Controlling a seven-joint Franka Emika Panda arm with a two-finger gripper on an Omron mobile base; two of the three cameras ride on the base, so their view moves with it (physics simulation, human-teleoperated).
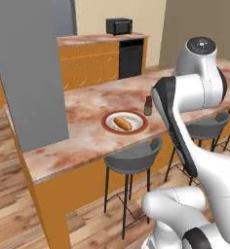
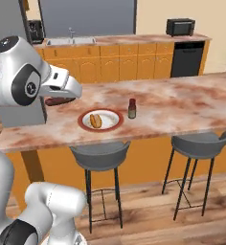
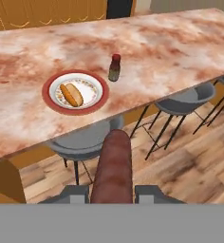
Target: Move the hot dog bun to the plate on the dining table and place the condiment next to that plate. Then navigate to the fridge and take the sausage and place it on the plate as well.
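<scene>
My gripper (image 3: 112,192) is shut on the sausage (image 3: 113,166), a dark red-brown cylinder that sticks out ahead of the fingers. In the right base view the sausage (image 2: 57,101) hangs under the hand, above the left end of the dining table (image 2: 182,105). On the red-rimmed plate (image 3: 50,97) (image 1: 105,122) (image 2: 82,122) lies the hot dog bun (image 3: 71,94) (image 1: 122,123) (image 2: 96,120). Just right of the plate the condiment (image 3: 114,68) (image 1: 148,105) (image 2: 132,108) stands upright. The gripper is short of the plate, out over the table's near edge.
Grey stools (image 2: 99,155) (image 2: 198,143) are tucked under the table's near side. A tall flat grey panel (image 1: 29,73) rises at the table's left end; I cannot tell whether it belongs to the fridge. Orange cabinets, a black oven (image 2: 186,60) and a toaster oven (image 2: 180,26) line the back wall.
</scene>
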